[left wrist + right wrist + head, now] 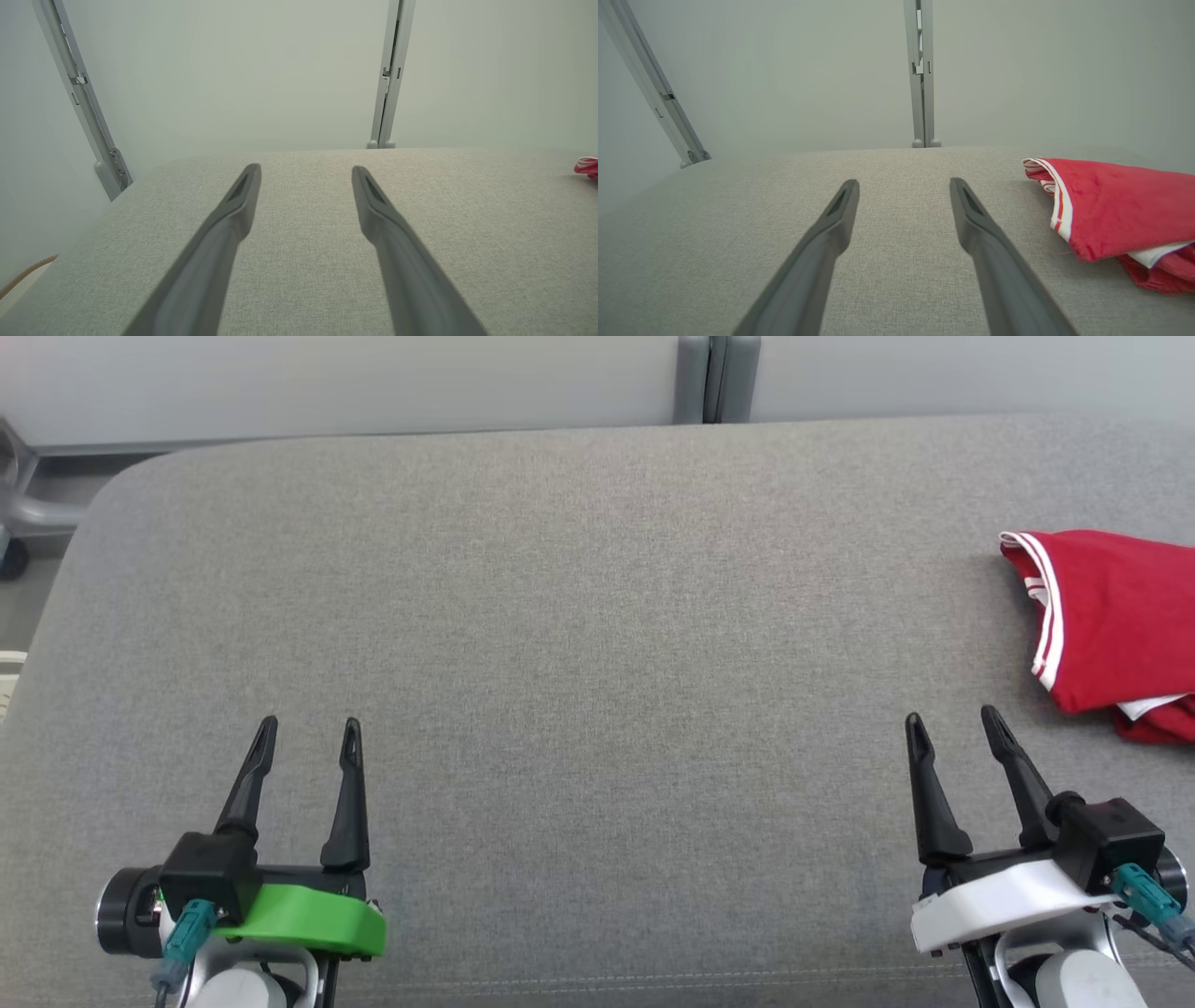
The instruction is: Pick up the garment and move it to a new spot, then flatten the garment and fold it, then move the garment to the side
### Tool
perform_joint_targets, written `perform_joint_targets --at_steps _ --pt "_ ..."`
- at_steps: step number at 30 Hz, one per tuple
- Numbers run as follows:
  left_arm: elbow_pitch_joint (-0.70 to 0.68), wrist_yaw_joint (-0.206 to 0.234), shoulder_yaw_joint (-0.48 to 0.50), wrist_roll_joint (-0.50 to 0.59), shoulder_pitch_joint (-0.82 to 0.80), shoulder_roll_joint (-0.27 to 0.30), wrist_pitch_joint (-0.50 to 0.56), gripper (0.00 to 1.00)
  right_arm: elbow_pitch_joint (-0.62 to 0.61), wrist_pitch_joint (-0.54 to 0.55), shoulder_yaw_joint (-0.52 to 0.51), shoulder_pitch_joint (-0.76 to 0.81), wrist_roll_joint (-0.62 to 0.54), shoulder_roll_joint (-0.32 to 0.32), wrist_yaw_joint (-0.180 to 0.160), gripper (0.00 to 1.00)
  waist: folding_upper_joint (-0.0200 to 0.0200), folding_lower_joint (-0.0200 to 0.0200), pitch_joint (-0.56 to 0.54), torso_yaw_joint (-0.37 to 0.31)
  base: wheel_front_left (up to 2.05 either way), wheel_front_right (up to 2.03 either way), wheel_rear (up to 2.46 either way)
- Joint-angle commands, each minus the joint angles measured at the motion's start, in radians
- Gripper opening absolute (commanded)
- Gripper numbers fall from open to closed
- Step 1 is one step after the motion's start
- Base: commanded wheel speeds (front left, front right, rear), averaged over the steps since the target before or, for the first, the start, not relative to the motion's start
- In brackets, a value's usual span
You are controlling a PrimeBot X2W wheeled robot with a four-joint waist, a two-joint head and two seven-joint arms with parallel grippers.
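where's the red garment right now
The garment lies bunched at the far right of the grey table in the head view, just ahead and right of the open right claw, not touching it.

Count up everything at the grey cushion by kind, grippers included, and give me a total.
red garment: 1
grippers, jaws open: 2 (left gripper, right gripper)
Total: 3

A grey fabric-covered desk (579,644) with a rounded far-left corner spans the scene, a stitched seam along its near edge. Behind its far edge stand pale wall panels (355,378) joined by a grey upright post (717,378). Beyond the far-left corner sits a dark caster wheel (11,560).
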Motion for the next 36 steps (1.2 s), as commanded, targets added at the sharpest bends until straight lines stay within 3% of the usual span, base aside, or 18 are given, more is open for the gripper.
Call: perform_joint_targets --at_steps 1,9,36 --pt "-0.001 0.007 0.001 -0.005 0.023 0.009 0.006 1.0 -0.015 0.011 -0.001 0.03 -0.001 0.004 -0.002 1.0 0.0 0.0 -0.05 -0.014 0.0 0.0 0.0" --pt "0.023 -0.005 -0.011 -0.014 0.051 0.017 0.015 1.0 -0.027 0.052 -0.027 0.096 -0.001 0.009 -0.002 1.0 0.0 0.0 -0.1 -0.021 0.0 0.0 0.0" --pt "0.064 0.021 -0.017 -0.046 0.088 0.031 0.04 1.0 -0.096 0.088 -0.043 0.171 -0.016 0.013 -0.002 1.0 0.0 0.0 -0.153 -0.032 0.0 0.0 0.0"
